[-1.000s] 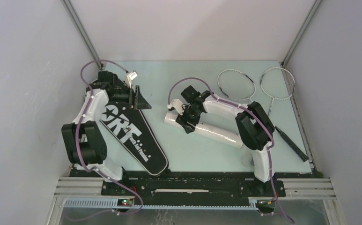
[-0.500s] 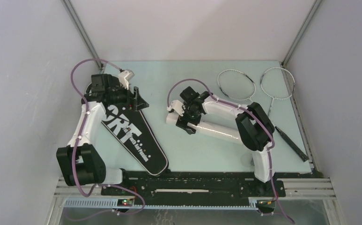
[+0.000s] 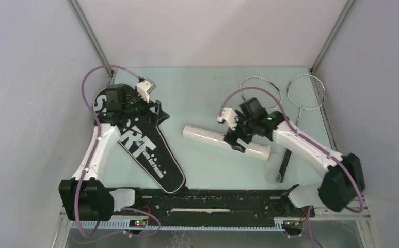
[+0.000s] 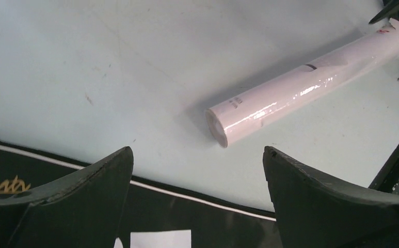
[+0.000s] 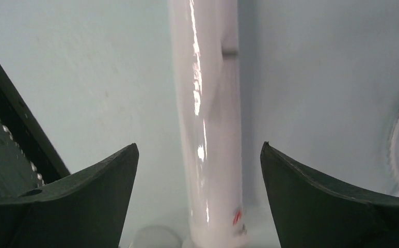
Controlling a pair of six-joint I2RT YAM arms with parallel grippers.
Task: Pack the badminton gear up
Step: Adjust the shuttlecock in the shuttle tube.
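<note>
- Left wrist view: your left gripper [image 4: 197, 152] hangs with its two dark fingers [image 4: 83, 201] spread wide, only bare table and the black bag's edge between them.
- At 6 o'clock in that view, under the fingers, lies the edge of the black racquet-shaped fabric bag [image 4: 187, 214], with a thin white trim line.
- At 2 o'clock the long glossy white tube [image 4: 300, 85] lies flat, one round end toward the camera, well apart from the fingers.
- In the right wrist view, your right gripper [image 5: 198, 146] is spread wide too and straddles the tube [image 5: 207, 103]. The tube runs 12 to 6 with table showing on both sides, so nothing is pinched.
- From the top external view, the left gripper [image 3: 156, 112] sits over the bag's [image 3: 145, 150] wide end at 10 o'clock on the pale blue-green table [image 3: 197, 88]. The white "SPORT" lettering runs along the bag, and its narrow end points toward 6 o'clock.
- The right gripper [image 3: 237, 139] hovers over the tube [image 3: 202, 135], which slants from 9 toward 4 near the table's centre.
- Two thin silver-white racquets lie at 1 to 2 o'clock, one head [image 3: 260, 95] beside the other [image 3: 305, 92].
- A black handle [image 3: 285, 163] lies at 4 o'clock, near the tube's right end.
</note>
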